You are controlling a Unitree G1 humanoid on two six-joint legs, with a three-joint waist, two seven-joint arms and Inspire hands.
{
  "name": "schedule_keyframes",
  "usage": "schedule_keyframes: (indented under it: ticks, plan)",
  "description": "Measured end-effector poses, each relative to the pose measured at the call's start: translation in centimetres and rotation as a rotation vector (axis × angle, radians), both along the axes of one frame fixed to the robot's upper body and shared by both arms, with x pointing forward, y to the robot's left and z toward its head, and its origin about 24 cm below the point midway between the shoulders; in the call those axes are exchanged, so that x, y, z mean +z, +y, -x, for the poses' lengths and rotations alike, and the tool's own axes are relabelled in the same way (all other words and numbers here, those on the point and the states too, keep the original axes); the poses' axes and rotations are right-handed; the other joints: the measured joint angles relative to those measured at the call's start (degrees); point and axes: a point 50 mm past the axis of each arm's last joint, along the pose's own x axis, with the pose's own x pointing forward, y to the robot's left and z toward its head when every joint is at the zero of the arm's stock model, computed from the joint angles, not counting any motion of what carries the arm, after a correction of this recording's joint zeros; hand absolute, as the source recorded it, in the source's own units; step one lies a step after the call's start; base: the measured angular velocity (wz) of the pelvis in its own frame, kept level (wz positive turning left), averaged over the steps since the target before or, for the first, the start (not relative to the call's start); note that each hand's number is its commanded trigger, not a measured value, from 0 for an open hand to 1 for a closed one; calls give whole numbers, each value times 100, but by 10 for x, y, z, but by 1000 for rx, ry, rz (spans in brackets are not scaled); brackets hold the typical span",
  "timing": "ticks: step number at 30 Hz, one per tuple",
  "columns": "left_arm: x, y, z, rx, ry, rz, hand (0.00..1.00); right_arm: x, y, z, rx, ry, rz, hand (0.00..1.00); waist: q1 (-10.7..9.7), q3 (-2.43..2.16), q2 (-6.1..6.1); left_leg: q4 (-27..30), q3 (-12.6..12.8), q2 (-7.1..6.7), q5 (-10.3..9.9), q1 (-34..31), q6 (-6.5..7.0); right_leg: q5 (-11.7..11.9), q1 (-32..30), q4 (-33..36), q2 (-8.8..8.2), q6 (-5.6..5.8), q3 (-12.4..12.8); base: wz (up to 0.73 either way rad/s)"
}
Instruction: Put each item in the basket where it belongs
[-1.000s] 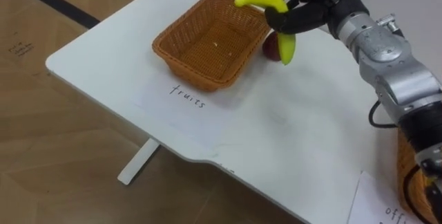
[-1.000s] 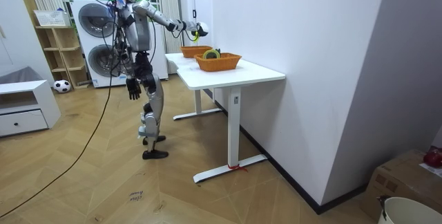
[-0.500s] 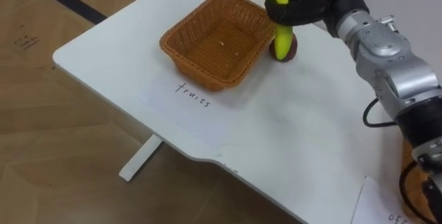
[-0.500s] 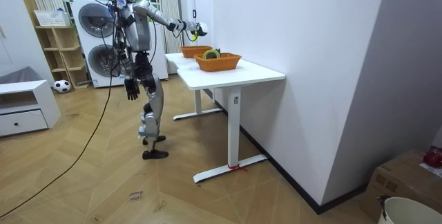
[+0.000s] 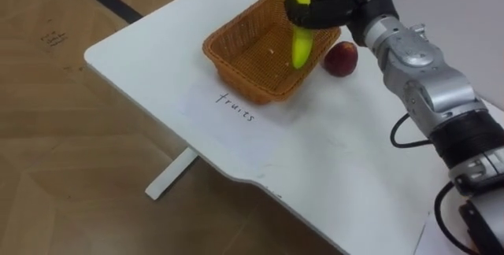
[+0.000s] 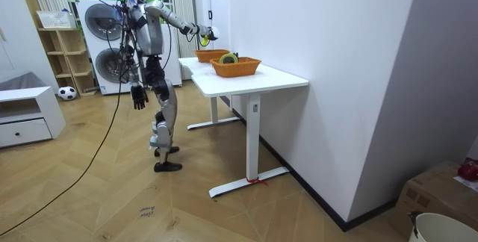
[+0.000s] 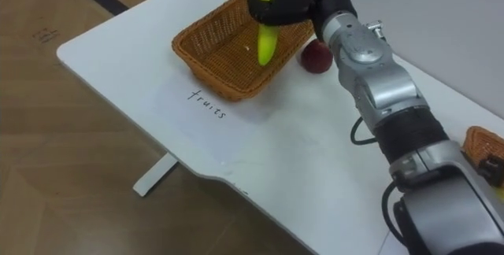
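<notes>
The right robot hand (image 5: 340, 7) is clenched around a banana (image 5: 302, 46), gripping it near the middle so that one end sticks up past the fingers and the other hangs down. The banana hangs in the air over the far right corner of the fruit basket (image 5: 239, 75), touching neither the basket nor the surface (image 5: 331, 153). The basket stands near the surface's left end, with a handwritten label (image 5: 236, 106) on the surface just in front of it. An apple (image 5: 341, 58) lies on the surface just beside the basket's far right corner, below the wrist.

In the room view the robot stands upright on the wooden floor (image 6: 112, 197) beside the surface, right arm stretched out over the far basket. A second basket (image 6: 237, 68) stands nearer on the surface. The left robot hand (image 6: 137, 96) hangs by the robot's thigh; it is released.
</notes>
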Motion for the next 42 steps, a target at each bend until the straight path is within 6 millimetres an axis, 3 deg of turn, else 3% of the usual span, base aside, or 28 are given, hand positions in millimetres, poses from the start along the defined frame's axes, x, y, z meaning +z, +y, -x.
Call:
schedule_keyframes:
  ticks: [8, 10, 12, 42]
  plan:
    - [0, 0, 0, 0, 0, -1, 0, 0, -1, 0, -16, -4, -1, 100, 24, 5, -2, 35, -84, -33, 2, -32, 3, 0, 7, -1, -14, 1, -94, 5]
    - [0, 0, 0, 0, 0, 2, 0, 0, -1, 0, -18, -4, -1, 33, 38, 5, -4, 38, -92, -35, 2, -57, 3, -1, 7, -2, -14, 1, -114, 2]
    - [0, 0, 0, -1, 0, 5, 0, -1, -1, 0, -21, -1, 0, 0, 44, 5, -10, 63, -107, -38, 1, -90, 1, -4, -1, -3, -14, 7, -127, 6]
    - [1, 3, -1, -19, -2, 12, 0, -13, -13, -6, -90, 70, 13, 0, 59, 21, -22, 122, -177, -47, 3, -221, 0, -9, -90, 4, -16, 14, -248, 1]
